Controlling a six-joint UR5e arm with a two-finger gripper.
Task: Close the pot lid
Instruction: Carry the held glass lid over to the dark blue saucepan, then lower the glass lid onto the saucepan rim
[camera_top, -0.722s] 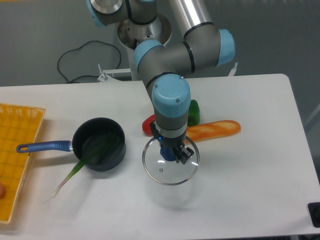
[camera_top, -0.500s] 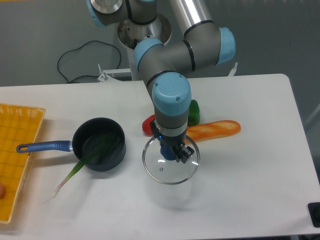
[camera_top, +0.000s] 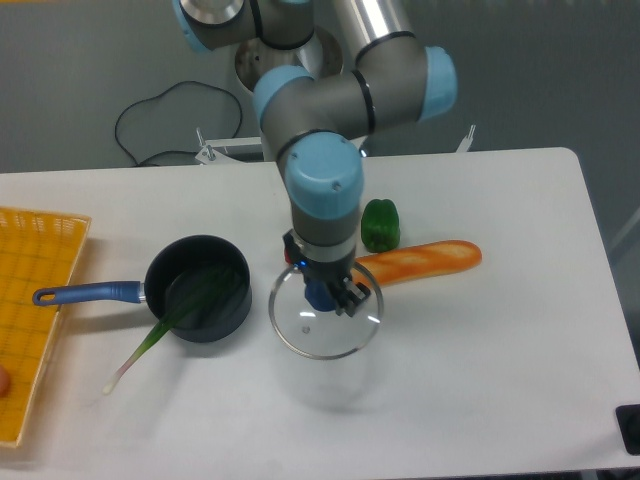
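1. At the far left edge of the white tabletop (camera_top: 480, 380) lies a yellow mesh tray (camera_top: 30, 300).
2. Right of it stands the pot (camera_top: 200, 288), dark and open, its blue handle (camera_top: 88, 293) pointing left toward the tray. A green onion (camera_top: 150, 345) leans out of the pot, its white end resting on the tabletop in front.
3. Just right of the pot, and apart from it, is the pot lid (camera_top: 322, 320): a clear glass disc with a metal rim. It hangs well above the tabletop, with a faint shadow below it.
4. The claw (camera_top: 330, 295) points straight down over the lid's centre and is clamped on the blue knob there, so the lid is in its hold.
5. Behind the arm sit a green pepper (camera_top: 380, 225) and a baguette (camera_top: 425, 258) reaching right; a sliver of something red shows by the wrist.
6. Handling, as I judge it: the lid is stiff, light, smooth and breakable. The knob is the only sound hold. The onion stalk crossing the pot's rim may keep the lid from seating flat.
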